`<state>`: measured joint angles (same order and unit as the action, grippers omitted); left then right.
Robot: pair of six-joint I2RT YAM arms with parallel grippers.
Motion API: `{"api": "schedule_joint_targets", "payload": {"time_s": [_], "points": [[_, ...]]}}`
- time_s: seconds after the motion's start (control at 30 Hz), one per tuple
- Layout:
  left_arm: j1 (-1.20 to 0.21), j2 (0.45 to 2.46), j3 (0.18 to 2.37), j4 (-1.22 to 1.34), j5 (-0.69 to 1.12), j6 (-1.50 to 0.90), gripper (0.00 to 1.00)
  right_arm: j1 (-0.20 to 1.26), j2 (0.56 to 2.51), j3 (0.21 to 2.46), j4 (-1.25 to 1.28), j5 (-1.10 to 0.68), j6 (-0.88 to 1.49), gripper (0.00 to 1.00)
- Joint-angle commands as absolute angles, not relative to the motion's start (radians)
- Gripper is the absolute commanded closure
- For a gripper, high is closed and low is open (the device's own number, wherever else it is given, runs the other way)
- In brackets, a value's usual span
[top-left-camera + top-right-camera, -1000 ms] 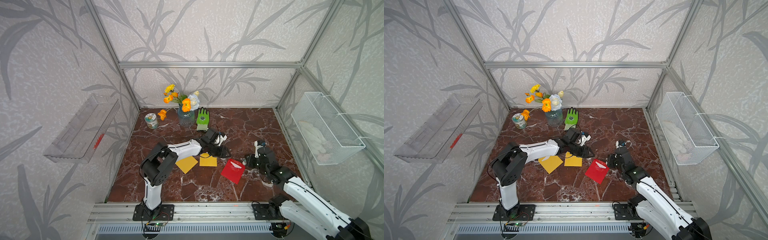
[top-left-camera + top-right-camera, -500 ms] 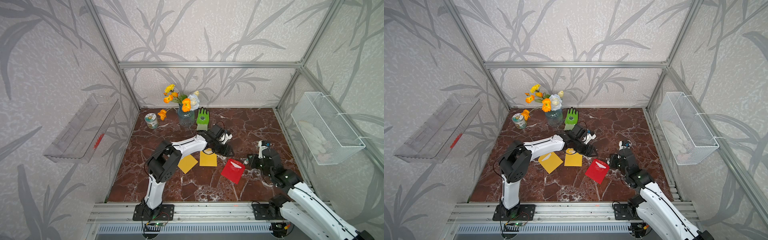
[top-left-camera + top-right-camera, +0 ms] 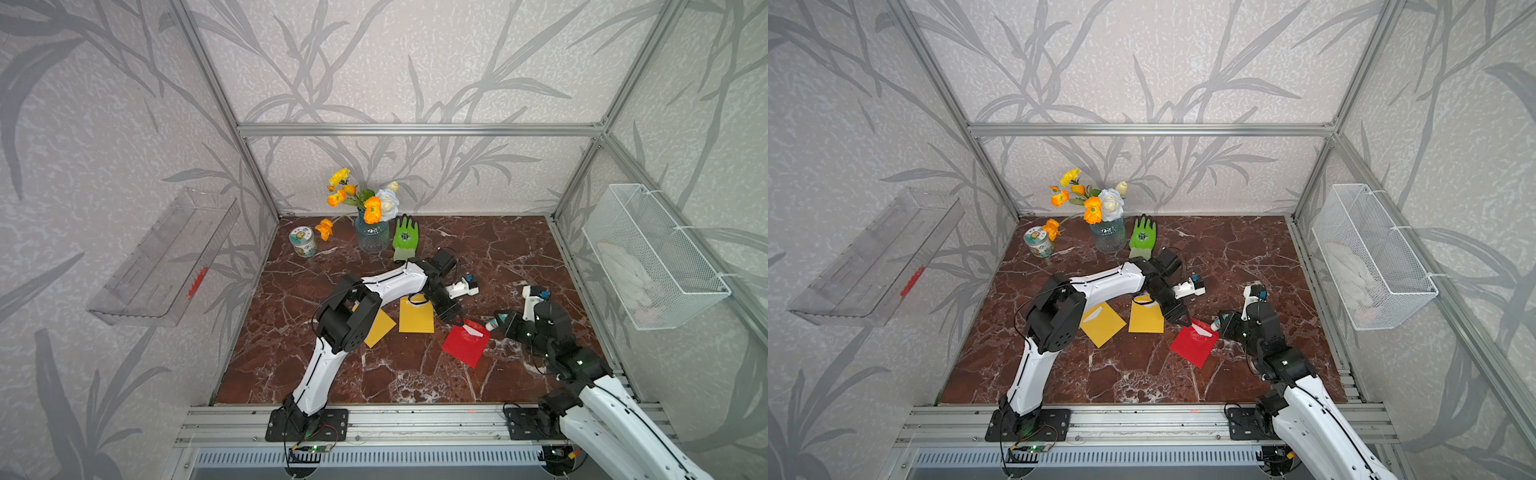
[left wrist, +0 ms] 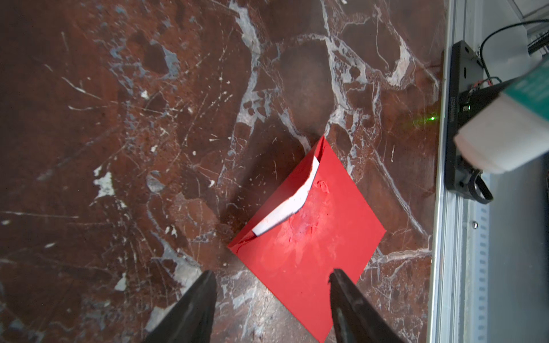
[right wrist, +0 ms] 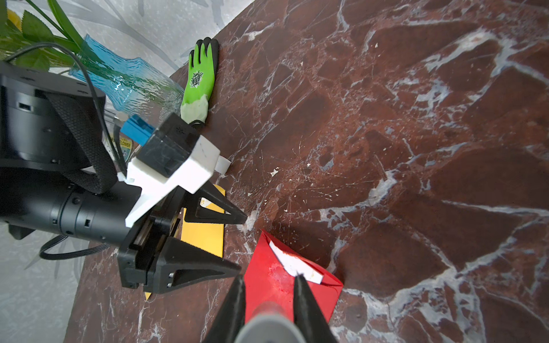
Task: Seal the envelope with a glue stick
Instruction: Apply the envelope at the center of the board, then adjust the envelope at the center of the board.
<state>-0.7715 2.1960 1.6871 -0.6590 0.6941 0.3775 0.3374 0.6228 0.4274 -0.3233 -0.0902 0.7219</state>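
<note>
In vase (image 3: 372, 239) at 12 o'clock of table (image 3: 519, 257): orange, yellow and white flowers (image 3: 365, 203). Beside it at 9 o'clock, shut tin (image 3: 302, 242). In wire basket (image 3: 685, 286) on wall at 3 o'clock: white cloth (image 3: 623, 266). In clear tray (image 3: 166, 257) on wall at 9 o'clock: small red bit (image 3: 196, 282).

Left claw (image 4: 271, 274) half open, empty, over 12 o'clock corner of red envelope (image 3: 465, 343); touching or not, cannot tell. Right claw (image 5: 269, 277) clamped on glue stick (image 3: 494, 323), just beside envelope at 2 o'clock, white end toward white-lined flap (image 4: 288, 202).
</note>
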Motion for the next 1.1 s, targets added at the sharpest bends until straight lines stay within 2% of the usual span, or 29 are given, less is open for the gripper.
{"api": "schedule_joint_targets", "payload": {"time_s": [0.0,0.2,0.4,0.63,0.77,0.93,1.07], "points": [[-0.776,2.210,1.717,-0.645,0.724,0.459,0.40,0.325,0.611,0.416,-0.302,-0.139,0.748,1.00],[-0.785,2.224,1.699,-0.545,0.777,0.453,0.42,0.318,0.614,0.398,-0.287,-0.166,0.759,1.00],[-0.800,2.271,1.740,-0.560,0.785,0.454,0.45,0.314,0.618,0.390,-0.287,-0.173,0.759,1.00],[-0.821,2.310,1.762,-0.566,0.766,0.445,0.52,0.313,0.625,0.385,-0.283,-0.179,0.756,1.00],[-0.824,2.316,1.763,-0.568,0.735,0.425,0.61,0.313,0.624,0.378,-0.282,-0.179,0.756,1.00],[-0.824,2.301,1.755,-0.574,0.696,0.398,0.80,0.313,0.631,0.371,-0.270,-0.186,0.759,1.00],[-0.823,2.281,1.730,-0.563,0.687,0.384,0.90,0.312,0.650,0.364,-0.255,-0.197,0.765,1.00]]}}
